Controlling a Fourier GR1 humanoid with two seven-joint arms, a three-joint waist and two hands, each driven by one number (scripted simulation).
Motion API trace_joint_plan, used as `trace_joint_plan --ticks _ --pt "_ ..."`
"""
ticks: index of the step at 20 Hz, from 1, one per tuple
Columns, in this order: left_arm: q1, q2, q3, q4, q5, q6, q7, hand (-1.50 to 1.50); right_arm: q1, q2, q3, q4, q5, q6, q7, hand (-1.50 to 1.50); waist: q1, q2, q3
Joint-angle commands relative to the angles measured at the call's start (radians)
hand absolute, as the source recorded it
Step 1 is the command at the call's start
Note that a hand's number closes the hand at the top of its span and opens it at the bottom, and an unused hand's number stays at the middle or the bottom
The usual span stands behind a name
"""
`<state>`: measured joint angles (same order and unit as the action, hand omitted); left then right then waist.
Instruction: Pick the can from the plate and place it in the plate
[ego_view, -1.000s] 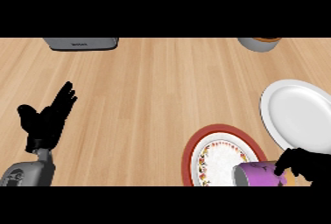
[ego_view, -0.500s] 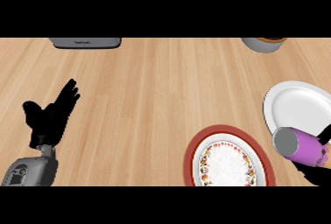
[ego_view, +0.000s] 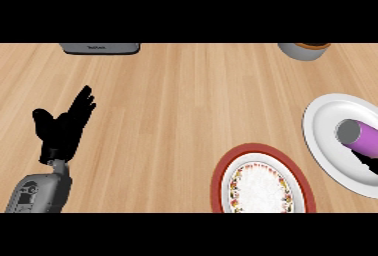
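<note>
I see my right hand, barely in frame, fingers hidden, touching the purple can over the white plate. My left hand rests open above the bench; the red-rimmed plate holds nothing.

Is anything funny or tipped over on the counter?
Yes, the purple can is tilted on its side over the white plate, with the right hand under it. The red-rimmed plate has nothing on it. The left hand rests open at the left.
</note>
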<state>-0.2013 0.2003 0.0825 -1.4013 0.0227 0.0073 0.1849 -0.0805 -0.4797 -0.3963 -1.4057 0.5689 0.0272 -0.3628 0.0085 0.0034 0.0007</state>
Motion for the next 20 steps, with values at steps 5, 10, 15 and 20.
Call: trace_joint_plan --ticks 5,10,15,20 --pt "0.015 -0.024 -0.027 0.008 -0.026 0.002 -0.037 0.0 -0.146 -0.08 0.018 0.447 0.004 0.109 -0.1 -1.5 0.012 0.002 0.001" --pt "0.006 -0.001 0.012 0.04 -0.002 -0.022 -0.04 0.0 -0.255 -0.149 0.004 0.677 0.009 0.068 -0.382 -1.5 0.008 0.003 0.001" --pt "0.033 -0.028 -0.01 0.011 -0.022 0.002 -0.038 0.0 -0.301 -0.115 -0.071 0.588 -0.142 0.142 -0.466 -1.5 -0.003 -0.003 0.001" --pt "0.033 0.007 0.031 -0.001 0.0 -0.006 -0.01 0.0 -0.244 -0.095 -0.113 0.47 -0.318 0.387 -0.484 -1.5 -0.023 -0.01 -0.002"
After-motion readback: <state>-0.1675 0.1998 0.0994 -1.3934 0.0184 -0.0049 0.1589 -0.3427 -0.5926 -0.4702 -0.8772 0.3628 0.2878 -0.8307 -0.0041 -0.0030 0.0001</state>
